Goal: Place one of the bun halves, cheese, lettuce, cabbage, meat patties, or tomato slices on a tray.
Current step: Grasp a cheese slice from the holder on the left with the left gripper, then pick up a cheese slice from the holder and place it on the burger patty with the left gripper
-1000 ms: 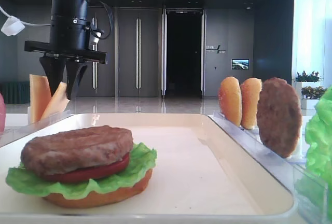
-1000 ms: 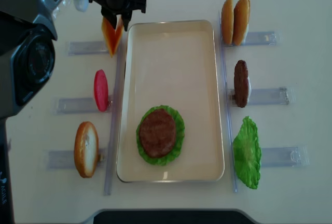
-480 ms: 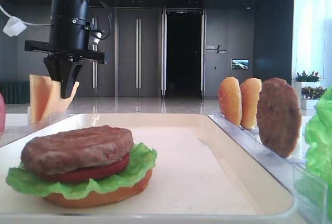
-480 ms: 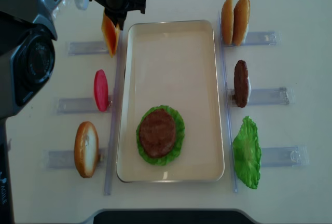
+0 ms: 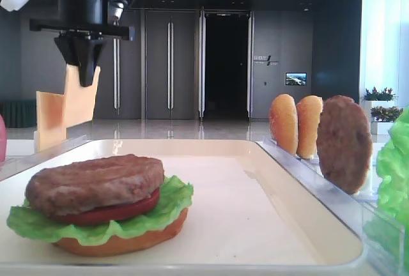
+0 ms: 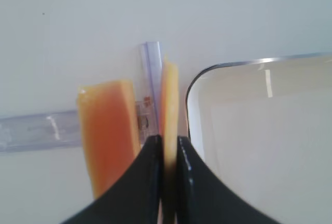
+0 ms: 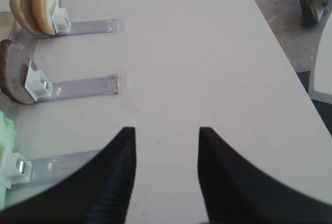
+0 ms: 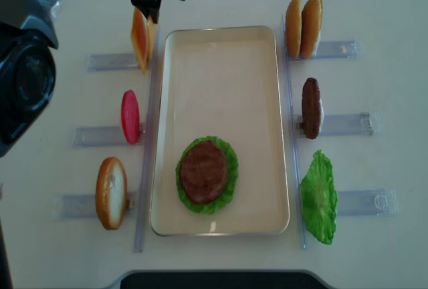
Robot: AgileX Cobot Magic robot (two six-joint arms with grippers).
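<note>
Pale orange cheese (image 5: 81,100) — cream tray (image 8: 221,88), green lettuce (image 8: 317,199).

Lettuce leaf (image 5: 395,180) is cut off by the right edge; left tool (image 6: 167,146) fingers hide the cheese slice (image 6: 169,92) upper end.

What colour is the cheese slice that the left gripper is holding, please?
Pale yellow-orange; the cheese slice in the left gripper shows best in the high exterior view.
</note>
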